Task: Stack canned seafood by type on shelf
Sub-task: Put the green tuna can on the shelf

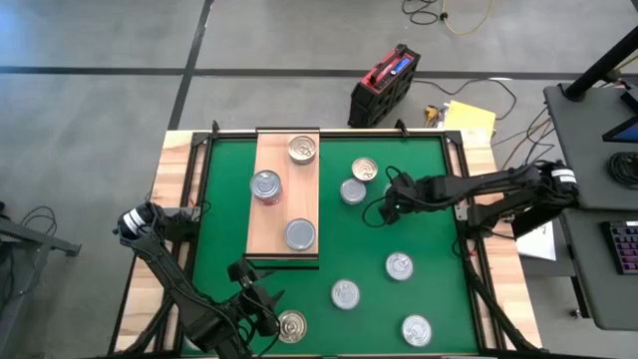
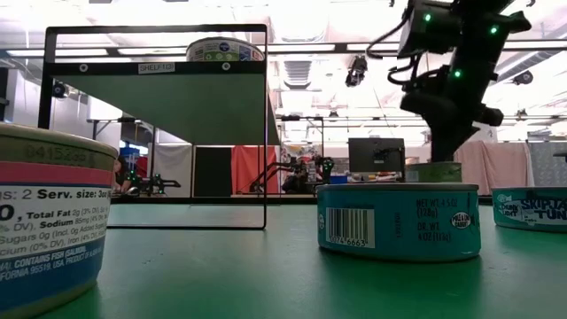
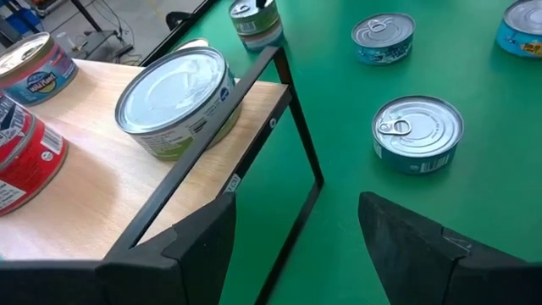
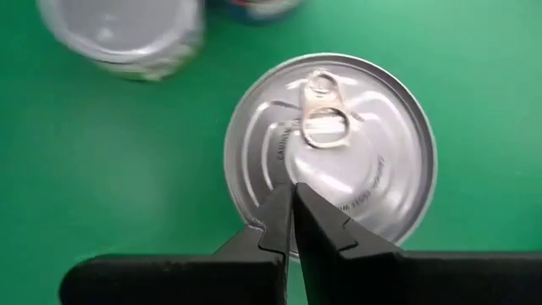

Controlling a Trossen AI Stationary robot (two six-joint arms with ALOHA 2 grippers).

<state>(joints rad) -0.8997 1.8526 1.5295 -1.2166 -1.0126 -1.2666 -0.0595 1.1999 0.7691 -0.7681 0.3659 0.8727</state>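
A silver-lidded tin (image 4: 330, 144) with a pull tab is sitting on the green mat (image 1: 429, 229) just right of the shelf (image 1: 286, 204), where three tins are resting. The right gripper (image 4: 294, 222) is hovering over its lid, fingers pressed together. The left gripper (image 3: 292, 241) is waiting near the shelf's front corner, fingers partly open.

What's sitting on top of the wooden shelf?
Three cans sit on the shelf: a gold-lidded one, a red one, and a silver-lidded one. Whatever's under them is hidden.
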